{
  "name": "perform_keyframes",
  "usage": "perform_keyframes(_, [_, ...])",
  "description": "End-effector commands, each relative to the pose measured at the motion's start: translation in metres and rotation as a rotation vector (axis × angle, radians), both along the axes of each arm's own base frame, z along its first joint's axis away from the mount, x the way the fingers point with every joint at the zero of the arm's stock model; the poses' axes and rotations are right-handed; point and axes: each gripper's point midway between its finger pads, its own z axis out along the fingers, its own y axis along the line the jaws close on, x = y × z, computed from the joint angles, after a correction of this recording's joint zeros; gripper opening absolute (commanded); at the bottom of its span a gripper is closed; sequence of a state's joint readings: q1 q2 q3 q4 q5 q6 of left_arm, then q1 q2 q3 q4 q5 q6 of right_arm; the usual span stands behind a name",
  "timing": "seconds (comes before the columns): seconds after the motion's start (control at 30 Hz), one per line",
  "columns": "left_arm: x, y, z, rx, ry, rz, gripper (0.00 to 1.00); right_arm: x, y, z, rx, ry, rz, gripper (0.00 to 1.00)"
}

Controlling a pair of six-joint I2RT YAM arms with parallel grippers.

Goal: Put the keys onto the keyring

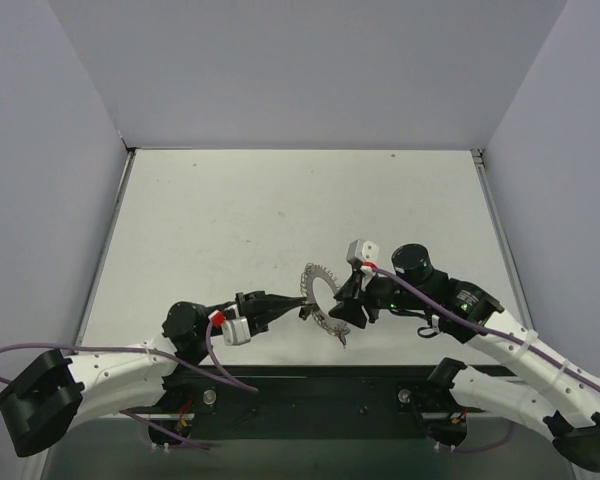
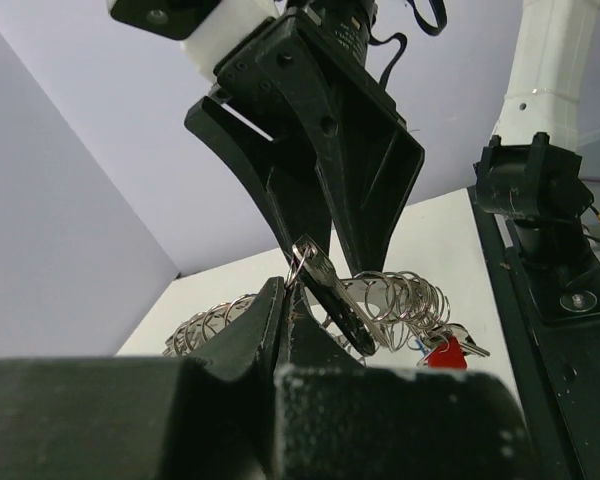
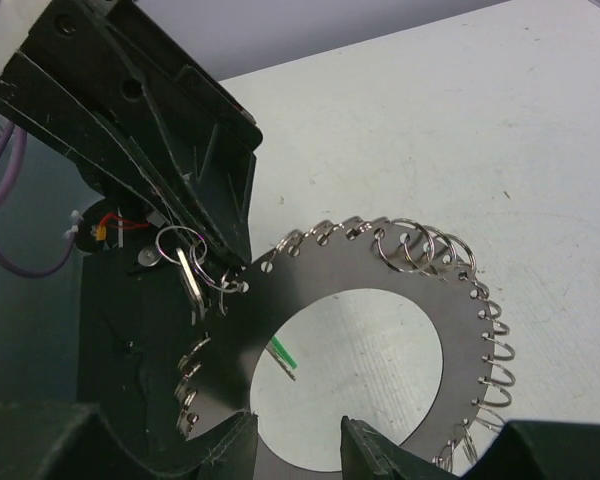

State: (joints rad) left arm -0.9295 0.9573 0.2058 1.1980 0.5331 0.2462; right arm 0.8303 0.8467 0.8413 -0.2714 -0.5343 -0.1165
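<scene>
The keyring (image 1: 318, 285) is a flat grey metal ring with many small wire loops along its rim, held tilted above the table. My right gripper (image 1: 344, 300) is part open around its lower band, and the right wrist view shows the band (image 3: 380, 265) running down between my fingers (image 3: 298, 428). My left gripper (image 1: 301, 304) is shut on the small loop of a silver-bladed, dark-headed key (image 2: 337, 300) at the ring's left rim (image 3: 188, 275). A red key (image 2: 442, 352) hangs from the rim. A green key (image 3: 283, 354) shows through the ring's hole.
The white table (image 1: 280, 210) is walled at the left, back and right. A black rail (image 1: 310, 390) runs along the near edge between the arm bases. The right arm's base (image 2: 535, 190) stands close beside the left gripper's view.
</scene>
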Motion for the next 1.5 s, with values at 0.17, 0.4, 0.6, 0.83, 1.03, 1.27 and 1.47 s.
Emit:
perform_keyframes(0.17, [-0.009, 0.011, 0.041, -0.048, -0.005, -0.098, 0.0, -0.003, 0.005, 0.029, 0.1, -0.043, 0.056, 0.38])
perform_keyframes(0.4, [-0.017, 0.027, 0.056, -0.116, -0.009, -0.168, 0.0, -0.022, 0.019, 0.052, 0.182, -0.043, 0.176, 0.37])
perform_keyframes(0.6, [-0.031, 0.03, 0.058, -0.131, -0.034, -0.255, 0.0, -0.026, 0.028, 0.064, 0.225, -0.072, 0.24, 0.35])
perform_keyframes(0.83, [-0.047, 0.03, 0.058, -0.108, -0.075, -0.352, 0.0, -0.036, 0.034, 0.077, 0.262, -0.119, 0.343, 0.34])
perform_keyframes(1.03, [-0.058, 0.037, 0.066, -0.117, -0.139, -0.369, 0.0, -0.046, 0.033, 0.078, 0.266, -0.119, 0.411, 0.45])
perform_keyframes(1.27, [-0.069, 0.042, 0.076, -0.124, -0.175, -0.398, 0.0, -0.057, 0.032, 0.084, 0.292, -0.127, 0.472, 0.54])
perform_keyframes(1.47, [-0.079, 0.044, 0.082, -0.125, -0.195, -0.432, 0.0, -0.068, 0.043, 0.094, 0.346, -0.127, 0.538, 0.52])
